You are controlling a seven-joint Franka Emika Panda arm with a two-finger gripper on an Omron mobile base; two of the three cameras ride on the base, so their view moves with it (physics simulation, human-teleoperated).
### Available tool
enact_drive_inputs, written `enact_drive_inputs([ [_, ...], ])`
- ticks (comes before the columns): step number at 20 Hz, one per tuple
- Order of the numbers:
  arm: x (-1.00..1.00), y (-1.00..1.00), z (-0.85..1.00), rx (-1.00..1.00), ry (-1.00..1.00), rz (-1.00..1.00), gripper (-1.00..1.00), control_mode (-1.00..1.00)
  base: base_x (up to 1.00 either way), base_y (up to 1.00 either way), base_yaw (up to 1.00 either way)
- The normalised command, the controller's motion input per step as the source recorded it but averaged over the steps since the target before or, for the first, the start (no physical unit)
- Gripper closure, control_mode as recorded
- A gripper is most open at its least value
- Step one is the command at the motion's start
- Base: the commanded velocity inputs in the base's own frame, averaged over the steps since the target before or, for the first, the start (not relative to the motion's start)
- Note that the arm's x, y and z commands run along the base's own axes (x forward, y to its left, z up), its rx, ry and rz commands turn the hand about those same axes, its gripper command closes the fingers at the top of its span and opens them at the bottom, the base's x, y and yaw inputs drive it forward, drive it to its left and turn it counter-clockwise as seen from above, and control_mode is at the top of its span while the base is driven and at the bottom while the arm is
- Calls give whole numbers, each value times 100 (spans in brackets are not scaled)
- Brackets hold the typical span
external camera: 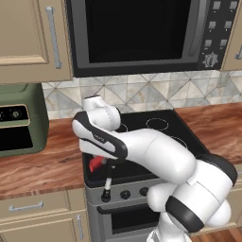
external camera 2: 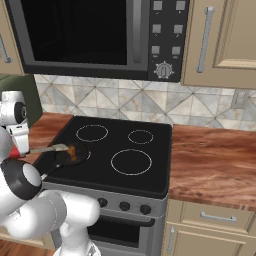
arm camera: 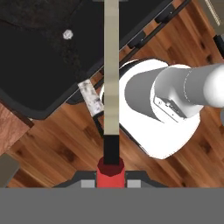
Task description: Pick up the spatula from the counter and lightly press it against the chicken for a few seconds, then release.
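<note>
My gripper (external camera 2: 18, 148) is shut on the red handle of the spatula (external camera 2: 49, 148), at the stove's front left corner. The pale blade reaches right over a small dark pan (external camera 2: 64, 159), and its tip rests at the brown chicken (external camera 2: 76, 152) in that pan. In the left base view my arm covers the pan; the red handle (external camera: 97, 163) shows under the wrist, at the gripper (external camera: 100, 161). In the hand view the spatula (arm camera: 111, 78) runs straight up from the gripper (arm camera: 110, 178). Red grip, black neck and long beige blade are all in sight there.
The black stovetop (external camera 2: 131, 162) has three ring burners free of cookware. A green toaster oven (external camera: 18, 124) stands on the wooden counter (external camera: 47, 165) to the left. A microwave (external camera 2: 100, 35) hangs above. More counter (external camera 2: 215, 160) lies to the right.
</note>
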Motion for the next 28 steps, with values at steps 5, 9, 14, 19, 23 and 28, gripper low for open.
enact_drive_inputs([
  [5, 4, -1, -6, 0, 6, 0, 100, -100, 0, 0, 0],
  [9, 15, 0, -1, 0, 6, 0, 100, -100, 0, 0, 0],
  [14, 25, 0, 0, 0, 3, 0, 100, -100, 0, 0, 0],
  [19, 21, -1, -2, 0, 5, 0, 100, -100, 0, 0, 0],
  [23, 13, 0, -9, 0, 5, 0, 100, -100, 0, 0, 0],
  [28, 7, 0, -14, 0, 4, 1, 100, -100, 0, 0, 0],
])
